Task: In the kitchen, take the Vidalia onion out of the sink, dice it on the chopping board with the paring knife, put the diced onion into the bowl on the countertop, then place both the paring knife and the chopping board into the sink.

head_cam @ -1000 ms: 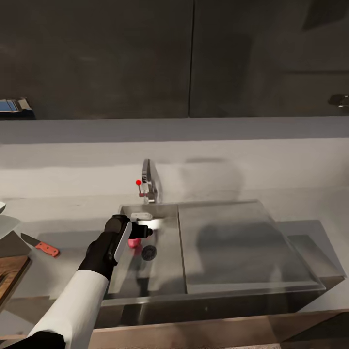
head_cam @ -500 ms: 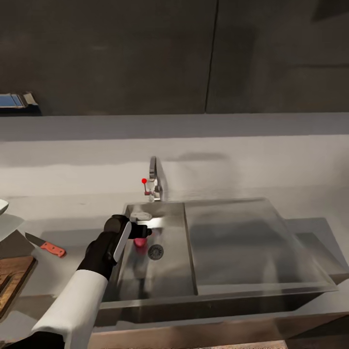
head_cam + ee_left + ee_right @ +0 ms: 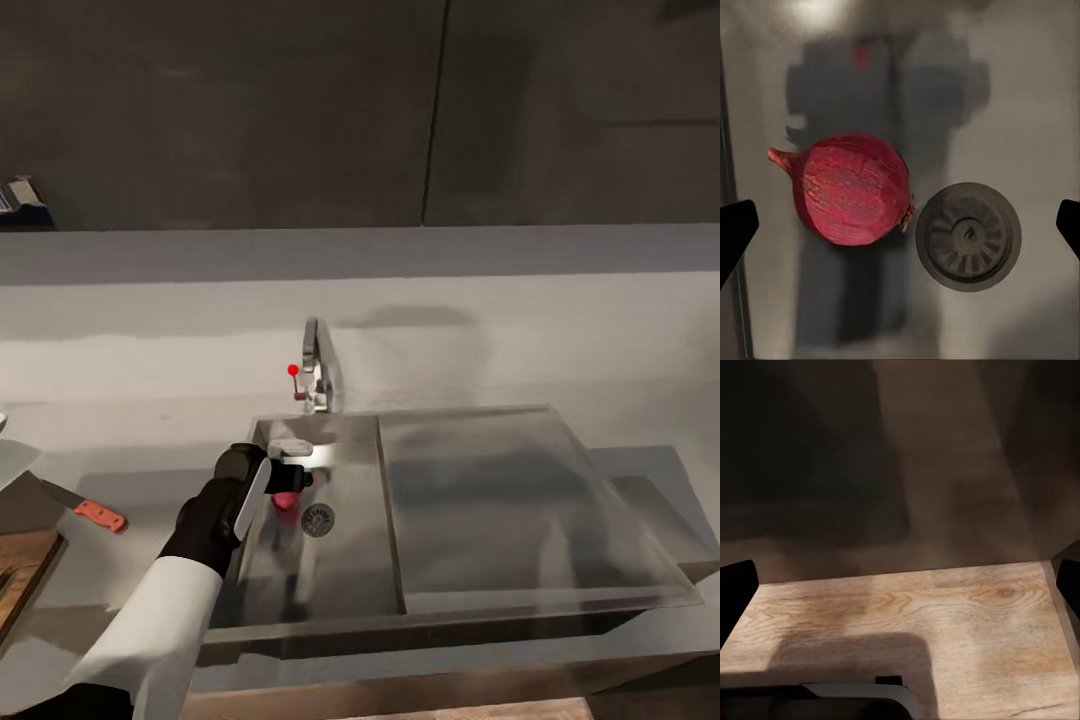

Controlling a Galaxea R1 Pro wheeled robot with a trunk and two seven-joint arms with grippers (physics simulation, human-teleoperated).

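The left gripper (image 3: 292, 478) hangs over the sink (image 3: 340, 560) with fingers (image 3: 736, 229) spread wide, holding nothing. The onion (image 3: 853, 187) lies on the basin floor just beside the drain (image 3: 968, 236). The knife (image 3: 85, 508) rests on the countertop (image 3: 130, 470) near the board (image 3: 18, 575). The right gripper (image 3: 900, 585) is spread open above wood flooring (image 3: 915, 615).

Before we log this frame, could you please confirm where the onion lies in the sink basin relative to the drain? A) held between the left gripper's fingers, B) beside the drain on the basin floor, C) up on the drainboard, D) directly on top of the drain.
B: in the left wrist view the onion lies on the floor of the sink, right beside the round drain, with the open left gripper above it.
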